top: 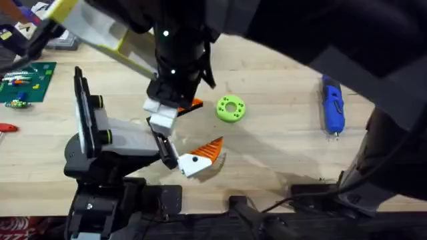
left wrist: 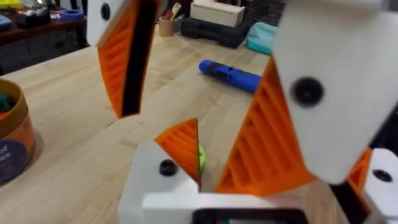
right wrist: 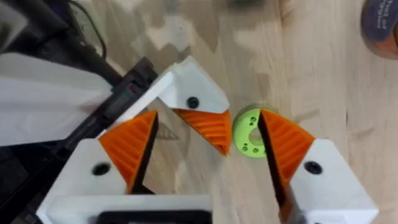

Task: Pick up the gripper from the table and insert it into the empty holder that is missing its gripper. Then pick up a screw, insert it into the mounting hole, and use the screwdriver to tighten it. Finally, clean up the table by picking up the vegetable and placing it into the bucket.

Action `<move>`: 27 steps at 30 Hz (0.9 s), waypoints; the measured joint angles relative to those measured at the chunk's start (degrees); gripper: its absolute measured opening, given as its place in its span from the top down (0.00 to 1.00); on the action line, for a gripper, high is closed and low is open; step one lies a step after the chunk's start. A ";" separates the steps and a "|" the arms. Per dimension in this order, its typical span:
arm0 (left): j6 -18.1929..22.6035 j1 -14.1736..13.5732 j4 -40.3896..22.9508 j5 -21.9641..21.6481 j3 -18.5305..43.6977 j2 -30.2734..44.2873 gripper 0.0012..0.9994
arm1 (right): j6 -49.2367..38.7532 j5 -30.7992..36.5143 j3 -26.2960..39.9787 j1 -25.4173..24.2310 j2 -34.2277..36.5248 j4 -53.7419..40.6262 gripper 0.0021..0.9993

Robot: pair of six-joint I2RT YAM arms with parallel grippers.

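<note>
Overhead: grippers held over the table; both arms' fingers open, no legible writing.

The right arm is raised close under the camera; both grippers' orange-padded fingers (right wrist: 127,146) are spread apart.

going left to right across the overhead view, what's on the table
circuit board → green ring → screwdriver
</note>
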 joint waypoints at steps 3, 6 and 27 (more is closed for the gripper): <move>0.00 0.00 0.01 0.00 0.00 0.00 0.01 | 0.08 -0.02 0.00 -0.29 0.00 0.07 0.00; 0.00 0.00 0.01 0.00 0.00 0.00 0.01 | 0.06 0.01 0.00 -0.25 0.00 0.06 0.00; 0.10 0.00 0.03 0.02 0.00 0.00 0.01 | 0.08 0.08 0.00 -0.24 -0.29 -0.03 0.00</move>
